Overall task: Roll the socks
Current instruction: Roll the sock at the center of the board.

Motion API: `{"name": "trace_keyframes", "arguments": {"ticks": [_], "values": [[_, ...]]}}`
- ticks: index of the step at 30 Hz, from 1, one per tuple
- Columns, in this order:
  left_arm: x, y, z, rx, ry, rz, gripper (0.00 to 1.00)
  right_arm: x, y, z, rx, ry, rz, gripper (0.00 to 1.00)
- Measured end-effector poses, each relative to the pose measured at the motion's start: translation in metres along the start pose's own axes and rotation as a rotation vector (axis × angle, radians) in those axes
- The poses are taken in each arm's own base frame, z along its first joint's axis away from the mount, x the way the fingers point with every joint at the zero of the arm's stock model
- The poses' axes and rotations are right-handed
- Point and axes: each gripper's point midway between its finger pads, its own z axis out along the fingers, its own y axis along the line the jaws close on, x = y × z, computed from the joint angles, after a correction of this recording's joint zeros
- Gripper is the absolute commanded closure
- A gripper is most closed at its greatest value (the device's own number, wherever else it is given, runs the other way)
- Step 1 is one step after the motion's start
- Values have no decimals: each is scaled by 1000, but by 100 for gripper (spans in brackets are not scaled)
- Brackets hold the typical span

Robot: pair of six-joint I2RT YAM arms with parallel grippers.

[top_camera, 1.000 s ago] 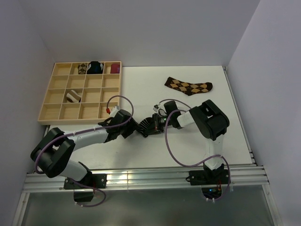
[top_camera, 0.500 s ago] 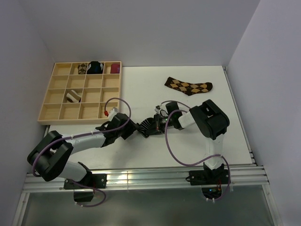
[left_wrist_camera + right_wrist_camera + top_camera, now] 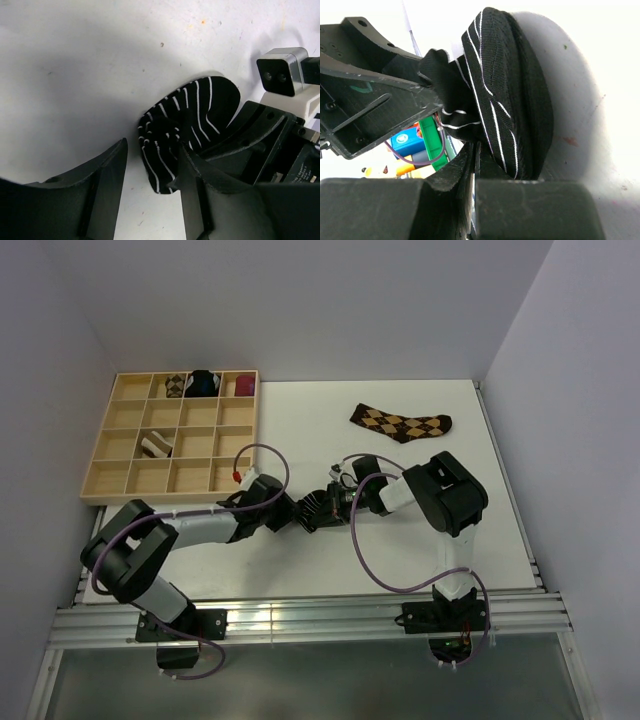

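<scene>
Black fabric with thin white stripes, the black sock sits coiled in a loose roll on the white table, near its middle, between the two grippers. The left gripper points at it from the left with its jaws apart at a middling width. Bare table shows in the gap between them. The roll's near edge lies against the tip of one finger, and the other finger is clear of it.

The right gripper points in from the right with its jaws pressed together, a fold of the black sock pinched between them. In its wrist view the roll bulges just past the fingertips.

The argyle sock lies flat and unrolled at the table's far right, well apart from both arms.

A wooden tray of square compartments stands at the far left. The striped sock, brown and cream, sits bundled in a third-row compartment. The far row holds an argyle bundle, a black-and-blue bundle and a maroon bundle, side by side.
</scene>
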Motion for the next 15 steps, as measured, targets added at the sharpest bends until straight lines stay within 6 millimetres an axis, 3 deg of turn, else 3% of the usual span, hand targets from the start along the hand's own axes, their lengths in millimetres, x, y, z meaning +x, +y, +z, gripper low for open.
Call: {"name": "trace_keyframes", "arguments": {"ticks": [7,11,15], "values": [[6,-9,13,-24,33,13,62,-1,-1,-1,16,-3,-11,98],[9,-11,17,-50,44,22,75,-1,-1,-4,44,-15,-26,87],[10,-11,18,-76,52,33,76,-3,0,-10,95,-44,-75,74]]}}
